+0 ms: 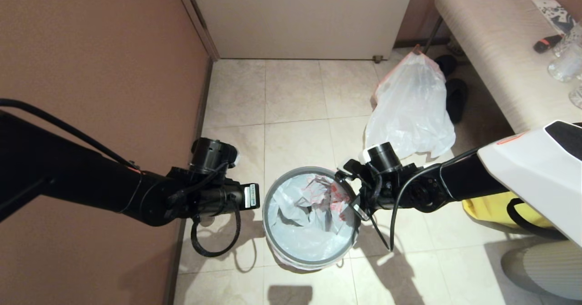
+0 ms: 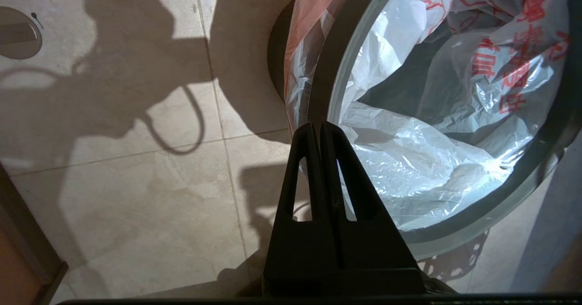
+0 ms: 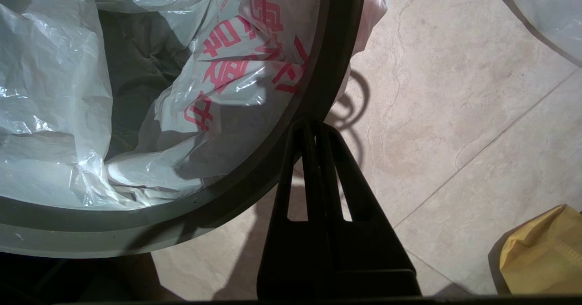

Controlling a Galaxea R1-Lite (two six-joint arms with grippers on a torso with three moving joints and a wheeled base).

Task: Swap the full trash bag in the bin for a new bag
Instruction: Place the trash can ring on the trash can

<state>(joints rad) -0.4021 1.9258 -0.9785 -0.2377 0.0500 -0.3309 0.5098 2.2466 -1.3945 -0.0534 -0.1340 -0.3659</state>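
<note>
White bags, grey ring, beige tiles

The new bag point(image 1: 300, 223) is translucent white with red lettering and an orange-red hem; the ring point(image 1: 273, 191) grey. The full bag point(image 1: 411, 107) is white, orange-tipped. Floor point(image 1: 295, 96) beige marbled tile; fabric bag point(image 1: 486, 207) yellow; grippers point(image 2: 320, 130) point(image 3: 311, 127) black.

Beige floor tiles point(image 1: 295, 96) meet a brown wall point(image 1: 91, 46) and a pale door point(image 1: 300, 14); a cream counter point(image 1: 491, 46) stands at the far right corner, sharp shadows crossing the floor.

My arms point(image 1: 91, 182) are black, trailing looped black cables point(image 1: 213, 237); my right forearm wears a white shell point(image 1: 536, 168) with what looks like an orange mark. My fingers point(image 2: 313, 168) are black slotted wedges.
</note>
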